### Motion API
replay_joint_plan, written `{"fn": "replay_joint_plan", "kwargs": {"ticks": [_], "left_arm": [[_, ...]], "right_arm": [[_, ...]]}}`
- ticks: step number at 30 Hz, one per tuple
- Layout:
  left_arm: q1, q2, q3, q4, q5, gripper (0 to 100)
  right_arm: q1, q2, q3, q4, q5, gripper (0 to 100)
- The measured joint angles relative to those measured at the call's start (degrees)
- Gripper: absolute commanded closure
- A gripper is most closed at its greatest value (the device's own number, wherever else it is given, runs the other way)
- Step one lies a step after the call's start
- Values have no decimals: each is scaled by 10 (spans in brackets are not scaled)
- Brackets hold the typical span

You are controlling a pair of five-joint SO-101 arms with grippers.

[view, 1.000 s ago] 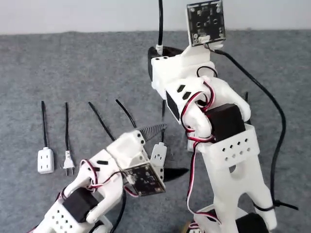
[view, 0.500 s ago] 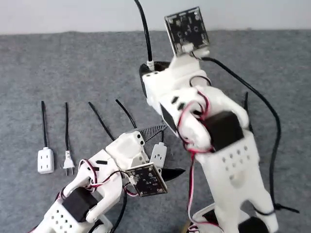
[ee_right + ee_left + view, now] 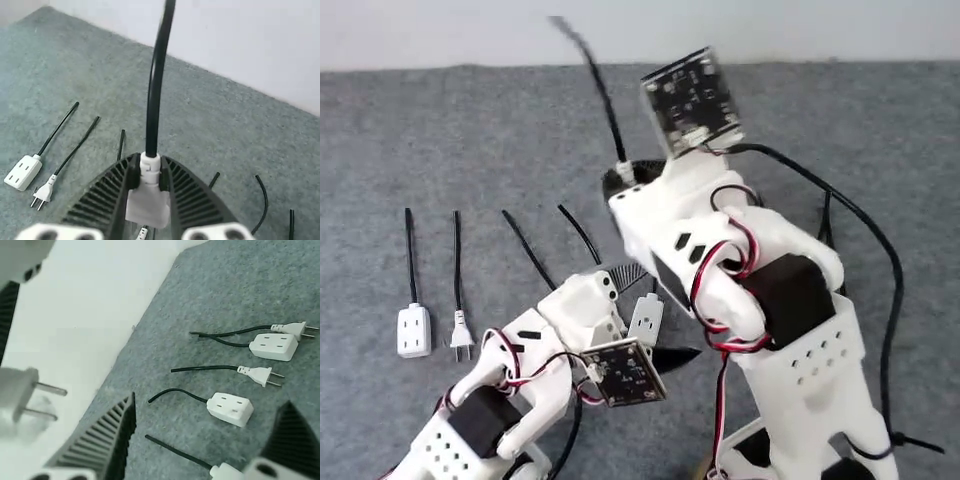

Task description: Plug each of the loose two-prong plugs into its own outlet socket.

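A: Did something move just now?
B: Yes. In this last second the right arm [image 3: 770, 300] has leaned over toward the left arm [image 3: 510, 400], and the right pincer [image 3: 625, 183] went with it, high above the table [image 3: 440, 150]. The left arm has kept its place.
A: What do you see from above?
B: The left pincer [image 3: 650, 315] is well above the table, its fingers [image 3: 625, 272] apart, and a white socket [image 3: 645, 322] shows between them. They do not touch it. Well apart from this, a second socket [image 3: 413, 332] and a loose plug [image 3: 461, 335] lie just beside each other, not joined.
A: And from the left wrist?
B: Along the table I see a nearer socket [image 3: 230, 409], a middle plug [image 3: 257, 375], a farther socket [image 3: 272, 346] and a farthest plug [image 3: 292, 329], every plug with bare prongs. Off to the side hangs the carried plug [image 3: 17, 395], its two prongs free in the air.
A: From the right wrist?
B: There the right pincer is clamped on the white body of the carried plug, and the black cord [image 3: 157, 75] rises out of it.
A: So how far is the job?
B: Near the beginning, I think. No plug that I can see sits in a socket. One is lifted and must yet be brought to a socket; the others wait on the table.
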Motion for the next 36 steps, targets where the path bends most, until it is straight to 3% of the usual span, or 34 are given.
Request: {"fn": "replay_joint_plan", "kwargs": {"ticks": [24,36], "left_arm": [[-39,-1,12,0,-12,588],[8,-91,15,34,-37,588]], "right_arm": [[-22,-40,0,33,20,991],[-42,-53,-1,36,71,991]]}}
